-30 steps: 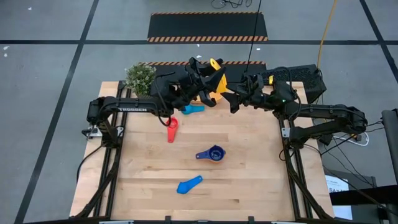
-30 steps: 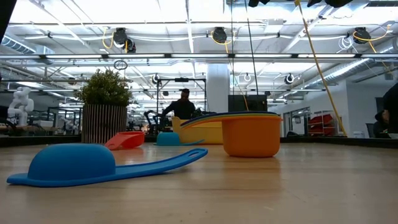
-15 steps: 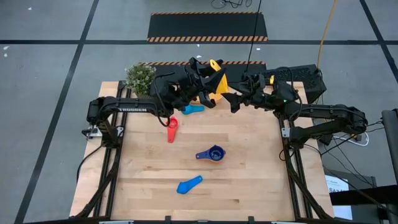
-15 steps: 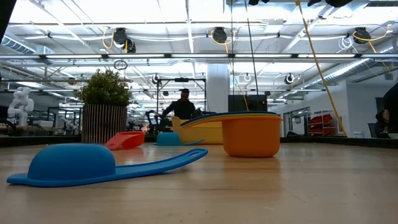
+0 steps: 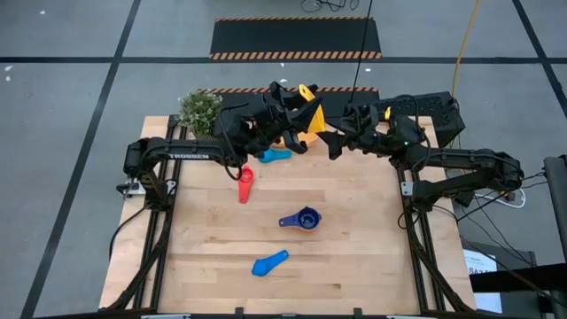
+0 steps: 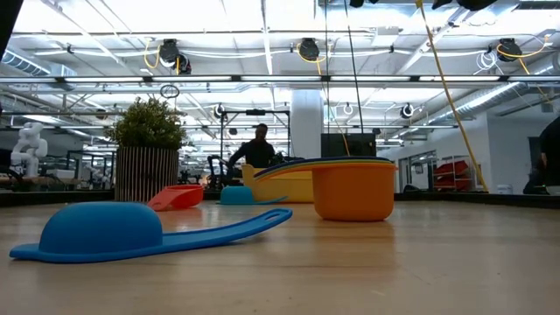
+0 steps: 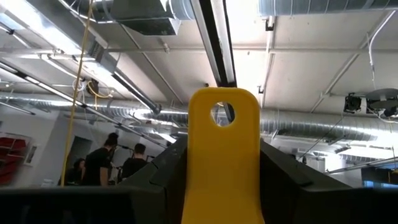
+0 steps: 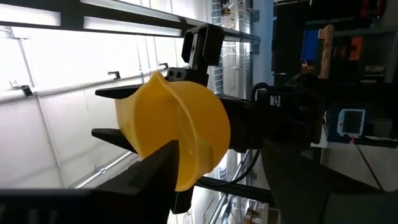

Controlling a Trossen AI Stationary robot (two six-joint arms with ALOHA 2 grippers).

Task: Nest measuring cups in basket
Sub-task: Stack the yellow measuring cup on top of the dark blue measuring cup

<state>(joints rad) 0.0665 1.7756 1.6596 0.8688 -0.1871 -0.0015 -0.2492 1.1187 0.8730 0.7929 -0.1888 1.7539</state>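
— At the back of the bench, what do you list first?

— Item one: my left hand [image 7: 224,180], raised above the far edge and pointing up at the ceiling, clamped on the flat handle of the yellow measuring cup [image 7: 224,137]. The handle stands upright between my fingers, its hole uppermost.

— And the right?

— Item two: my right hand [image 5: 335,142], lifted just beside the left and turned towards it. Its fingers [image 8: 155,180] stand apart around nothing, facing the yellow cup's bowl.

— The basket?

— Item three: basket [image 6: 284,185], on the bench at the back, below my arms.

— The remainder?

— Item four: red cup [image 5: 244,184], left of centre. Item five: light blue cup [image 5: 275,155], near the basket. Item six: a nested stack [image 6: 354,188] at mid-bench, orange outermost, dark blue on top. Item seven: second light blue cup [image 5: 270,262], upside down, nearest the front.
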